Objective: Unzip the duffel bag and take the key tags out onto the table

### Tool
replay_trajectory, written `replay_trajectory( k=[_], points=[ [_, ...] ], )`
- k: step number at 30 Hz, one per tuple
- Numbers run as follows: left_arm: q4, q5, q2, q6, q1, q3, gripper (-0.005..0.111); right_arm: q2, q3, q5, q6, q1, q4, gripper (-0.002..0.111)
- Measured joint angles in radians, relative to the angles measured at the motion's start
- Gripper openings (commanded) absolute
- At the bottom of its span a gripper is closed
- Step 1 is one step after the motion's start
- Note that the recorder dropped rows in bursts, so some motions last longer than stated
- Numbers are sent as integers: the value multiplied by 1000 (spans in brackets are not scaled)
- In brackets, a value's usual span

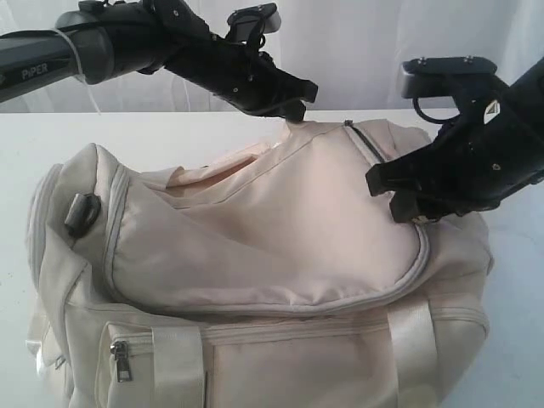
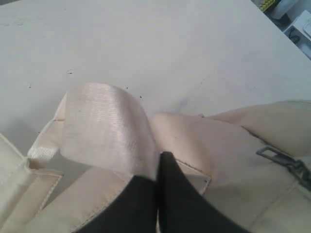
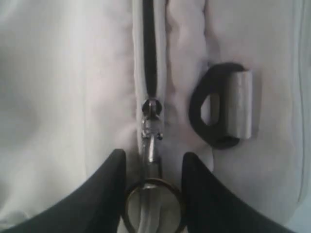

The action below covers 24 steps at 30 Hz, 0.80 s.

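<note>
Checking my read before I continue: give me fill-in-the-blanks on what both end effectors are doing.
The left end effector pinches fabric of the duffel bag, jaws ____.
The right end effector holds the metal pull of the bag's ____.
The bag rests on the white ____.
Answers: shut; zipper; table.

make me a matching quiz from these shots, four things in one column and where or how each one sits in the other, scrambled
Things:
1 left gripper
2 right gripper
3 side pocket zipper pull
4 black loop

Places or states:
a hangs low on the duffel bag front, lower left of the exterior view
b held by a grey tab beside the zipper track
c fingers closed on the satin strap
d fingers either side of the main zipper pull

Pairs: 1-c, 2-d, 3-a, 4-b
</note>
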Motion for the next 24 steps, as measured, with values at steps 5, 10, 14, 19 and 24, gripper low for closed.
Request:
replay_trajectory(
  k=[5,10,14,19,24],
  points=[
    [0,0,0,-12,0,0,0,-34,51,24,-21,0,36,8],
    [2,-1,0,-18,0,0,0,-87,117,26,-83,0,118,8],
    [2,-5,0,-18,0,0,0,-134,166,39,-105,0,147,8],
    [2,-16,0,-22,0,0,0,-189,227,55,-115,0,174,8],
    [2,-24,0,-37,0,0,0,-219,278,59,-195,0,282,8]
  ],
)
